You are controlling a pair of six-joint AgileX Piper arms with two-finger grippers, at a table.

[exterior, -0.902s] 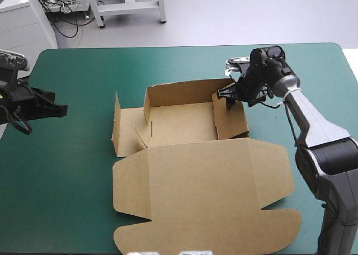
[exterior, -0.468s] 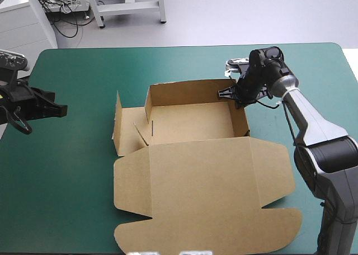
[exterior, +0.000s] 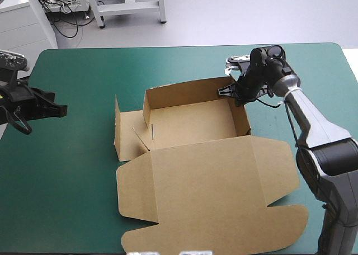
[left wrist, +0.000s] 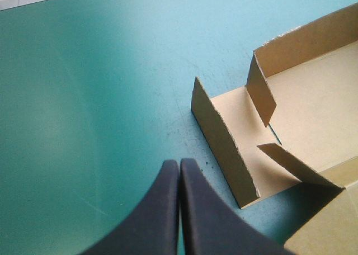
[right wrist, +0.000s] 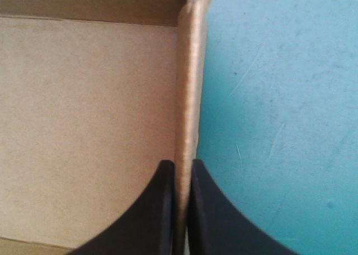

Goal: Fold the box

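Note:
The brown box lies mid-table as an open tray with its far and right walls raised. Its wide lid lies flat toward the near edge. The left side flap stands upright, apart from the tray's left wall. My right gripper is at the tray's far right corner, shut on the box's right wall, whose top edge runs ahead from between the fingers. My left gripper hovers near the table's left edge, shut on nothing, with the left flap ahead of it.
A stretch of teal-green cover lies between my left gripper and the box. The lid's rounded front tabs reach close to the table's near edge. The right arm runs along the table's right side.
My right gripper has shut on the box's right wall. The panel that leaned in over the tray now stands upright, and the box has shifted slightly. The left arm has not moved.

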